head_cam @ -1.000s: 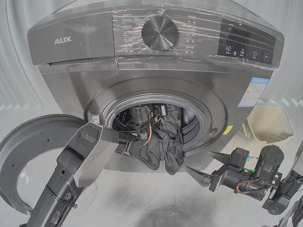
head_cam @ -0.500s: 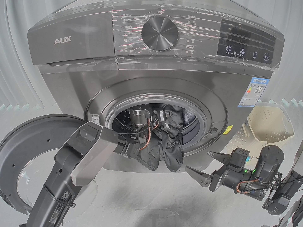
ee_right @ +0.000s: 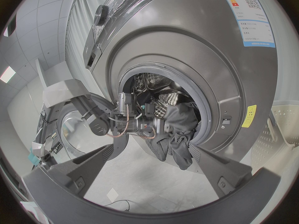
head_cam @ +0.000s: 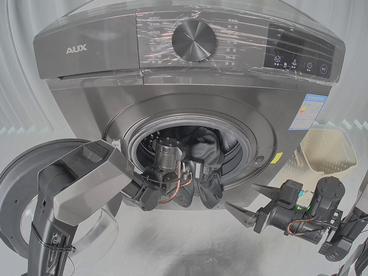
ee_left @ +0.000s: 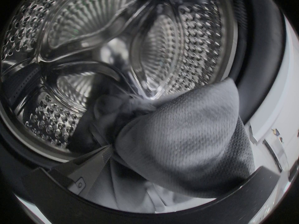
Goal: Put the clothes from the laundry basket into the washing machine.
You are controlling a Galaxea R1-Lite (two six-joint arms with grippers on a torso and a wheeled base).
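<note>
Dark mesh garment (ee_left: 187, 134) over door seal (ee_left: 261, 63), drum (ee_left: 174, 47) behind; 1 of fingers (ee_left: 90, 165) just beside it.

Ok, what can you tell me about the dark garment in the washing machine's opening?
The dark garment is blackish-grey cloth, with a fine mesh knit in the left wrist view. It is crumpled, not folded: a rounded mound sits in the mouth of the drum, while two limp ends hang over the opening's lower rim down the front of the washing machine. The left gripper is against its left side.
</note>
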